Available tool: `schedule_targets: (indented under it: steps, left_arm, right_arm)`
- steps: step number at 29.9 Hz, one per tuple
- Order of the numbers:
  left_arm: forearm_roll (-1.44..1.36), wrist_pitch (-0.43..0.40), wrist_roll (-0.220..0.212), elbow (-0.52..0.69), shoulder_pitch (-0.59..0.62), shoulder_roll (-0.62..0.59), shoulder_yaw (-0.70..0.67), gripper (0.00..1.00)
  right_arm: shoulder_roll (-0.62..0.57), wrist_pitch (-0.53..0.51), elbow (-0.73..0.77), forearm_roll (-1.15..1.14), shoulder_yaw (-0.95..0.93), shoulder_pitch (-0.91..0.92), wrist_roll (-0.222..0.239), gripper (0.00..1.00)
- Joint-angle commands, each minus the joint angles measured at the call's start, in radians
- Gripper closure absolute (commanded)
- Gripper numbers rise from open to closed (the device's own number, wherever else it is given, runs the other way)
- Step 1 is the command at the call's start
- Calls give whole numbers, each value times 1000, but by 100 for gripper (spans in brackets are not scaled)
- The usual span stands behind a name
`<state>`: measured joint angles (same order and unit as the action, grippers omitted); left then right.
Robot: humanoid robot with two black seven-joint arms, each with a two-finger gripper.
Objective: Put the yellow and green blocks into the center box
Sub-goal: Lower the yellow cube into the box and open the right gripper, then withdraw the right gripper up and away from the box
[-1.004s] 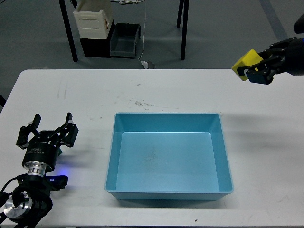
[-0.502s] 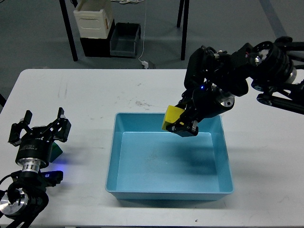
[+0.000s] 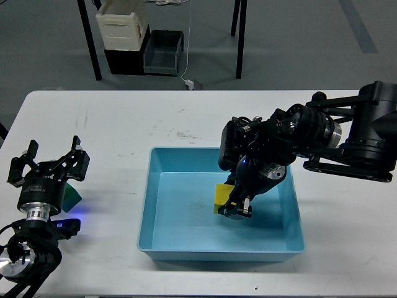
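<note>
right black two-finger gripper [image 3: 238, 203] clamped on the small yellow cube block [image 3: 221, 198], held low inside the shallow light-blue plastic box [image 3: 287, 205] at the centre of the white table [image 3: 124, 127]; whether block touched the box floor could not be told. left black two-finger gripper [image 3: 46, 165] spread wide, holding nothing, poised over the small green block [image 3: 72, 194]. green block partly hidden behind that gripper, much of it visible. compared with half a second before: yellow block lowered from the far rim into the box interior; left gripper barely shifted.
</note>
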<state>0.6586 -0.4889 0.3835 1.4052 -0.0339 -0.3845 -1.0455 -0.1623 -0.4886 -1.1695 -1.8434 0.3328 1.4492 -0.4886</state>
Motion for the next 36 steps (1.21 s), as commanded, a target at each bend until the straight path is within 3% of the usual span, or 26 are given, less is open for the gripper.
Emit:
schedule_targets:
  steps: [1, 8, 15, 17, 23, 28, 36]
  left_arm:
    - [12, 0, 0, 1, 0, -1, -28, 0]
    - [7, 56, -11, 1, 29, -10, -16, 0]
    - [-57, 61, -3, 1, 97, -125, -22, 0]
    - [-103, 58, -5, 1, 123, -175, -24, 0]
    - [-244, 56, -6, -32, 209, -330, -28, 0]
    - [-431, 52, -15, -104, 317, -430, -27, 0]
    - [-608, 24, -58, -343, 523, -455, -13, 0]
  right_arm:
    - [7, 0, 27, 6, 2, -18, 0, 3]
    - [-42, 0, 28, 15, -37, -13, 0, 3]
    - [-167, 0, 21, 47, -335, -53, 0, 3]
    - [-184, 40, 19, 47, -441, -97, 0, 3]
    - [-126, 208, 5, 49, -701, -304, 0, 3]
    - [-59, 260, -19, 50, -894, -456, 0, 3]
    - [3, 291, -143, 81, -1210, -703, 8, 3]
